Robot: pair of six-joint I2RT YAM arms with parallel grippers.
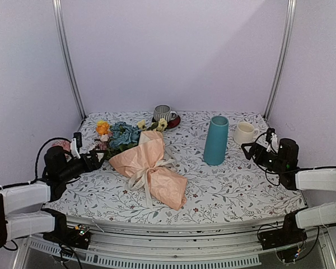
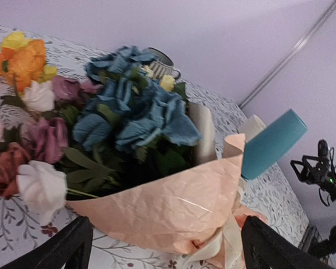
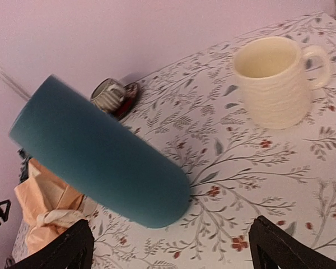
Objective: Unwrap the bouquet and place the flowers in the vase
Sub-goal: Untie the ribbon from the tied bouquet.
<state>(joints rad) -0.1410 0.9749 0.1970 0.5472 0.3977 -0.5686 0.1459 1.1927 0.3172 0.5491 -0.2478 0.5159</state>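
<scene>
my left tool hangs raised at the left edge of the tabletop, fingers spread wide and holding nothing, pointed at the bouquet and just short of its flower heads. my right tool hangs at the right edge, as wide open and as empty, near a cream mug. pale walls close the back and both sides, with a metal post rising at each far corner; the near edge runs just ahead of my bases. the widest bare stretch of patterned tabletop lies between the bouquet and the vase, and along the near right in front of the vase. the bouquet lies on its side left of centre, heads toward the far left, paper tail toward the near edge. its crinkled peach paper is tied at the waist with a cream ribbon. the flowers spill from the open end: blue in the middle, orange and yellow at the far side, pink and cream lower down. the teal vase stands upright right of centre, well apart from the bouquet, with the mug just beside it. a striped cup stands at the back, near the heads.
</scene>
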